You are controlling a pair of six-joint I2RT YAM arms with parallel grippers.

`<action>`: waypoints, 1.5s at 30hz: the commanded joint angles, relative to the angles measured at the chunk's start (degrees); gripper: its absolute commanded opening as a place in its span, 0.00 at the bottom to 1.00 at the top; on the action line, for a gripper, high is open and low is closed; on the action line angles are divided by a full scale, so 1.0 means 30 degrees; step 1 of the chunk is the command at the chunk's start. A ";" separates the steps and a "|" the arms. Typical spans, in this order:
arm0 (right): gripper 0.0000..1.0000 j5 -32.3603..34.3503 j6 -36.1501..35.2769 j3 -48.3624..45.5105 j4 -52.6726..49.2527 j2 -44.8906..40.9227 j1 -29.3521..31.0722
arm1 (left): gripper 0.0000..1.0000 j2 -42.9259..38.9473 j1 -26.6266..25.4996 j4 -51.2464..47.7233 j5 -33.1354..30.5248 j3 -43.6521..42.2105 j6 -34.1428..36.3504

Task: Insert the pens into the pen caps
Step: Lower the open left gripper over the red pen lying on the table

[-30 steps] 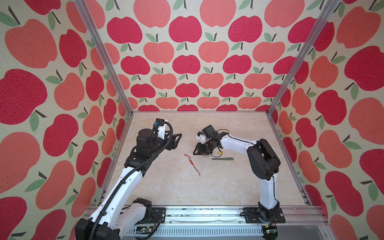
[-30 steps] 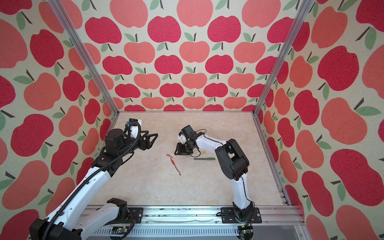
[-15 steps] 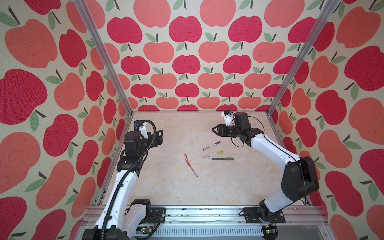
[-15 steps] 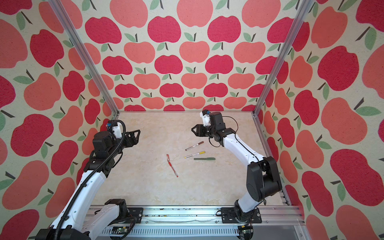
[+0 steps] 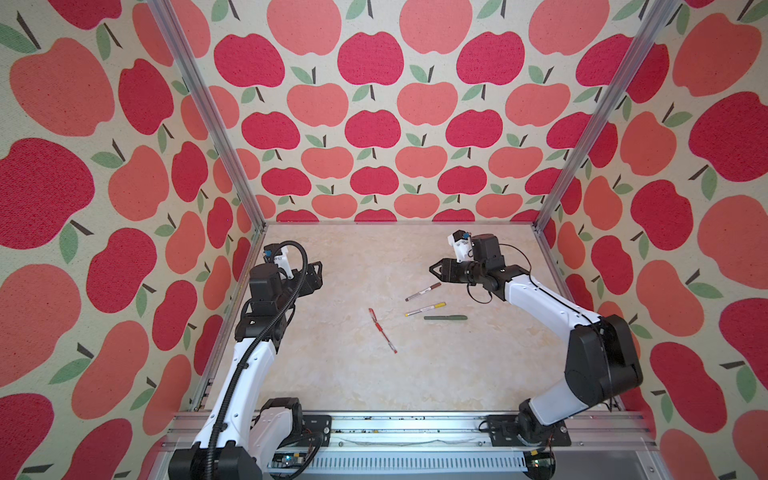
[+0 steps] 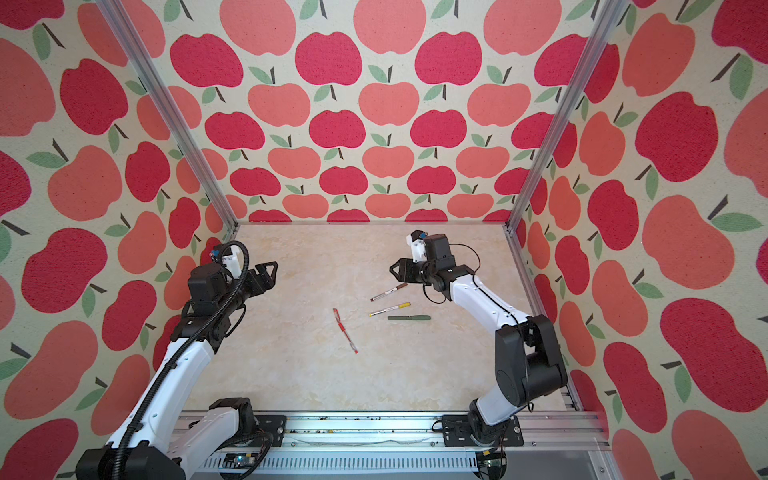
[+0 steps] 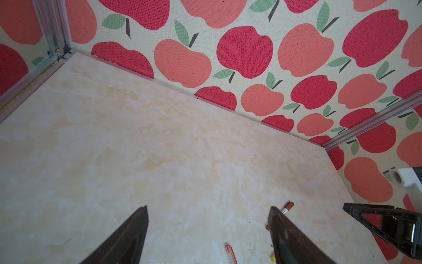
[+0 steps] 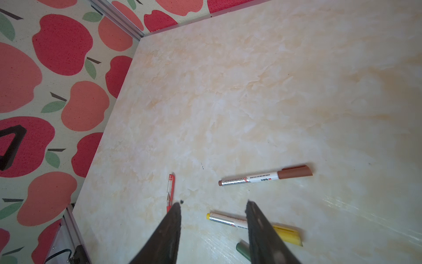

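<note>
Four pens lie mid-table, all but the red one with their caps on. Farthest back is the brown-capped white-silver pen (image 5: 423,291) (image 8: 262,178), then the yellow-capped pen (image 5: 425,309) (image 8: 228,220) and the dark green pen (image 5: 445,318) (image 6: 409,318). The clear red pen (image 5: 382,330) (image 7: 230,252) lies to their left. My left gripper (image 5: 318,272) (image 7: 209,207) hovers open near the left wall, well away from the pens. My right gripper (image 5: 434,270) (image 8: 213,203) is open and empty, raised behind and right of the brown-capped pen.
Apple-patterned walls with metal corner posts (image 5: 208,116) enclose the marble-look table (image 5: 332,374) on three sides. The arms' base rail (image 5: 395,428) runs along the front edge.
Both arms pulled back from the table's middle, the left toward the left wall, the right toward the back right. The brown-capped and yellow-capped pens, earlier under the right gripper, now lie uncovered.
</note>
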 commanded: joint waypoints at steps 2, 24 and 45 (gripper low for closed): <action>0.45 -0.2734 0.0266 -0.0548 0.0857 -0.0129 0.0140 | 0.85 0.0426 0.0099 0.0720 0.0364 -0.0197 -0.0129; 0.50 0.4255 -0.0675 0.3587 -0.2542 0.2471 0.3181 | 0.79 0.6640 -0.9105 -0.6331 -0.2605 0.1942 -1.0023; 0.50 0.2681 0.0706 -0.0276 0.1408 -0.1697 0.0881 | 0.63 1.6473 -1.3290 -1.4690 -0.3095 0.9032 -1.6023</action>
